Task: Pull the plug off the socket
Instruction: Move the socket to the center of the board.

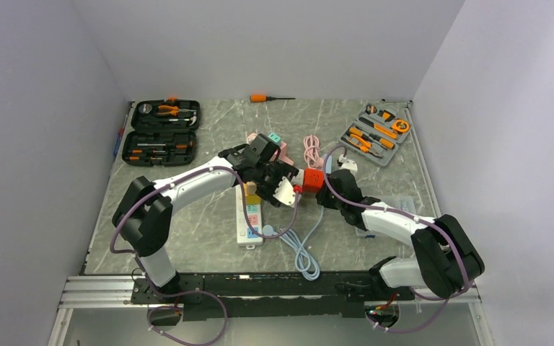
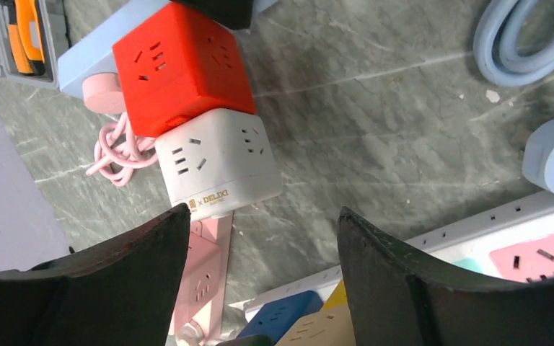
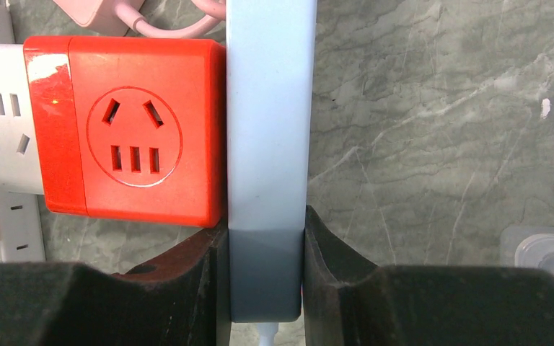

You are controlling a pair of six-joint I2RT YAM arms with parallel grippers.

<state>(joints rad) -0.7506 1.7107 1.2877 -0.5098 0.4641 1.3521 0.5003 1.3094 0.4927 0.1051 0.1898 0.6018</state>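
Observation:
My right gripper (image 3: 265,223) is shut on the end of a light-blue power strip (image 3: 267,108) and holds it above the table. A red cube adapter (image 3: 137,130) is plugged into the strip's side, and a white cube adapter (image 3: 0,137) sits on the red one's far face. In the left wrist view the red cube (image 2: 180,68) and the white cube (image 2: 220,162) lie just ahead of my left gripper (image 2: 263,213), which is open and empty. In the top view the left gripper (image 1: 283,189) is at the white cube and the right gripper (image 1: 330,189) is beside the red cube (image 1: 311,179).
A white power strip (image 1: 249,216) with coloured sockets and cube plugs lies under the left gripper. A pale blue cable (image 1: 299,249) coils near the front. A pink cable (image 1: 311,150), two tool cases (image 1: 164,131) (image 1: 375,133), a screwdriver (image 1: 268,97) and a clear box (image 1: 397,205) lie around.

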